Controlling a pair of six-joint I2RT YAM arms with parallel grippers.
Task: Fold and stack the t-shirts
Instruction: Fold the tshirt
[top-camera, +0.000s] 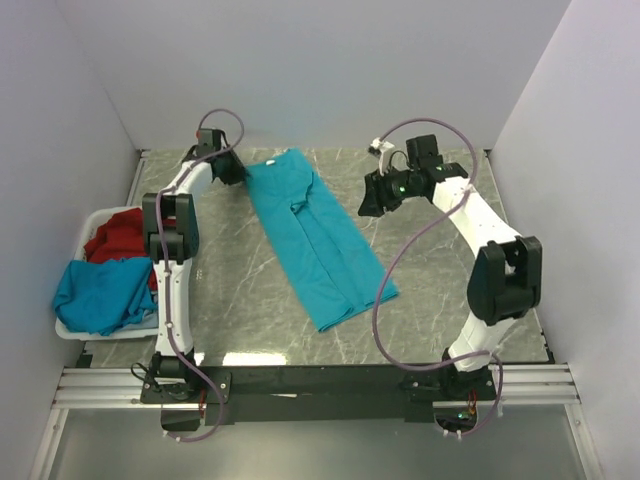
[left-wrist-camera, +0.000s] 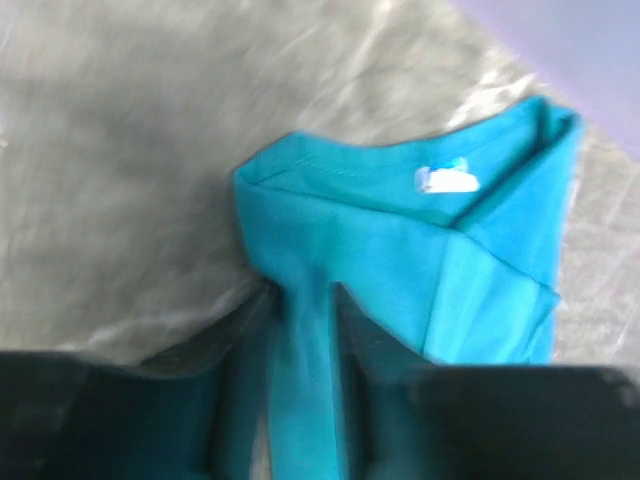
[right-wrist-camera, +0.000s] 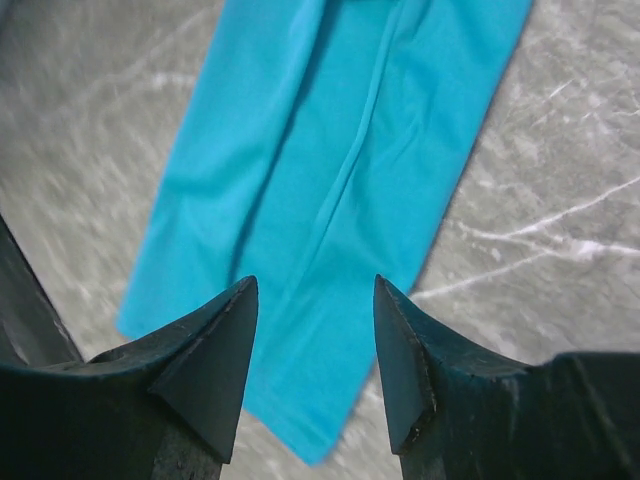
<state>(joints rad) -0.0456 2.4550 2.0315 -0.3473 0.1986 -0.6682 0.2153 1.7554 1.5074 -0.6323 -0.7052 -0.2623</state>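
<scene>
A teal-blue t-shirt (top-camera: 315, 235) lies folded into a long strip across the middle of the table, collar end at the back. My left gripper (top-camera: 235, 168) is at the strip's back left corner, opening to let go of the teal cloth (left-wrist-camera: 300, 370); the collar with its white label (left-wrist-camera: 447, 180) shows just beyond. My right gripper (top-camera: 368, 198) hovers open to the right of the strip, jaws spread and empty, with the shirt's lower part (right-wrist-camera: 330, 190) below it. A red shirt (top-camera: 120, 236) and another teal shirt (top-camera: 100, 292) lie in the basket.
A white plastic basket (top-camera: 72, 330) stands at the table's left edge beside the left arm. White walls close in the back and both sides. Grey marble tabletop (top-camera: 450, 290) shows to the right of the strip and in front of it.
</scene>
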